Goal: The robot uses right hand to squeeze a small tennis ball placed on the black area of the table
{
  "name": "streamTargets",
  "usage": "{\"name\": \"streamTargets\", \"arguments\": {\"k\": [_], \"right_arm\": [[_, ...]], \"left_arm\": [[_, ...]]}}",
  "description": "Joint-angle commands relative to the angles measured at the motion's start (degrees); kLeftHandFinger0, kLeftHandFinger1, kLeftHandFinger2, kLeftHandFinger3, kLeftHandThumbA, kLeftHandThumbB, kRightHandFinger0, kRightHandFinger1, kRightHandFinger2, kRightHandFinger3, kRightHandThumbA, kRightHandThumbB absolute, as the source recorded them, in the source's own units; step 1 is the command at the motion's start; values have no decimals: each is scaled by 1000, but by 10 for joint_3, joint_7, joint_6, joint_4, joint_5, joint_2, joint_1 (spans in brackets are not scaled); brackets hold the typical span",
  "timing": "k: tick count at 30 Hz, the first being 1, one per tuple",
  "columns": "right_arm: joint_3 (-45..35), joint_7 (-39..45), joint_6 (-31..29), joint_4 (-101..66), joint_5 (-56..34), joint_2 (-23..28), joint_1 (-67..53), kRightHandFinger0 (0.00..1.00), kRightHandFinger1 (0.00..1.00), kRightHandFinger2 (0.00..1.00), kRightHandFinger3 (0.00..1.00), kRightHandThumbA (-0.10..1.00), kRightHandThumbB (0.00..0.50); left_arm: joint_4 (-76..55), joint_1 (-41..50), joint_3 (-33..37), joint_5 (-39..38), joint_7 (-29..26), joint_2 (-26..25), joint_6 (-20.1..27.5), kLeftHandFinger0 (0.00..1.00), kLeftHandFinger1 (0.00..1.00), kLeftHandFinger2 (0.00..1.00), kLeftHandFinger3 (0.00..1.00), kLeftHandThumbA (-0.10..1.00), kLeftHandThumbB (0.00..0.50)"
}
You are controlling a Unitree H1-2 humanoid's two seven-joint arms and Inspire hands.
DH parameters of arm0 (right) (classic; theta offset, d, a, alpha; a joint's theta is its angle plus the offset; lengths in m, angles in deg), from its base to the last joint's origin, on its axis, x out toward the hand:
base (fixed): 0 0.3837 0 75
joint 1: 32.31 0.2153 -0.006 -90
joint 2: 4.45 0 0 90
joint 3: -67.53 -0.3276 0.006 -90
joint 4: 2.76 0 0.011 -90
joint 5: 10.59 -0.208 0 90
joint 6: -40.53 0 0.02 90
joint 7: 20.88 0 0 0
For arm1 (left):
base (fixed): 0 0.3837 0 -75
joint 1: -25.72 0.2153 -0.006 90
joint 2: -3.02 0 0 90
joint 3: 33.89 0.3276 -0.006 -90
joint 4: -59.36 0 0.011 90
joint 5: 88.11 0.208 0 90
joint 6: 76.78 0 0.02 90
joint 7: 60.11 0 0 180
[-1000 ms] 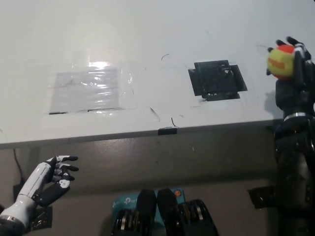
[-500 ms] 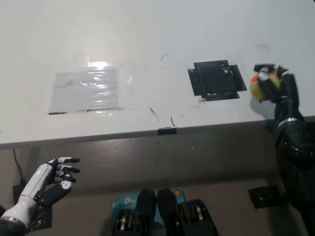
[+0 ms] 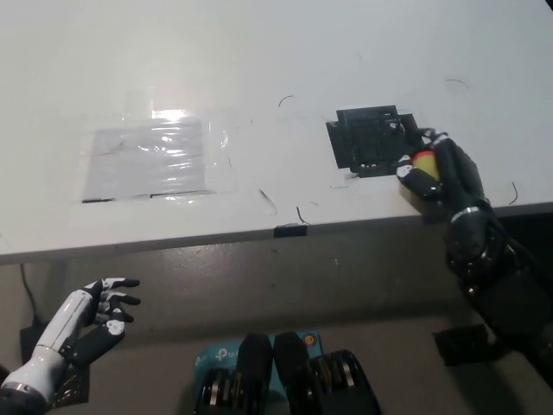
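Compared with the two earlier pictures, we find almost nothing altered on the left side and a large displacement on the right. We work across from the left.

1. Left hand point(image 3: 91, 313): it rests below the table edge at lower left, fingers spread and holding nothing, in nearly the same place as before.
2. Clear plastic sheet point(image 3: 155, 157): it lies flat on the white table point(image 3: 259, 60), unmoved apart from a slight shift of the whole picture, which we attribute to the camera.
3. Black area point(image 3: 371, 138): the taped patch sits right of centre, with nothing resting on its visible surface.
4. Right hand point(image 3: 441, 173): a second ago it held the tennis ball point(image 3: 424, 162) well up and to the right, clear of the patch. It has since come down and leftward, and it now lies low over the table just beside the right edge of the patch, fingers curled around the ball. Only a small orange and yellow part of the ball shows between them.

We judge that the ball is being returned toward the patch. Whether ball or hand touches the table cannot be determined. We judge that the remaining work is to set the ball on the patch and let go.
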Motion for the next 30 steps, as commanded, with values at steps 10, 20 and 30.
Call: {"name": "streamTargets", "arguments": {"k": [10, 20, 30], "right_arm": [[199, -2, -42, 69, 296, 21, 157, 139, 534, 779, 883, -100, 105], [208, 11, -62, 76, 313, 24, 143, 1000, 1000, 1000, 1000, 217, 225], [141, 89, -27, 13, 323, 19, 116, 1000, 1000, 1000, 1000, 784, 500]], "left_arm": [[-17, -4, -6, -4, 11, -22, 19, 458, 528, 622, 720, 37, 71], [-27, -4, -9, -6, 15, -24, 8, 458, 513, 596, 698, 108, 90], [-24, -2, -11, 1, 14, -23, 16, 442, 509, 595, 697, 86, 82]]}}
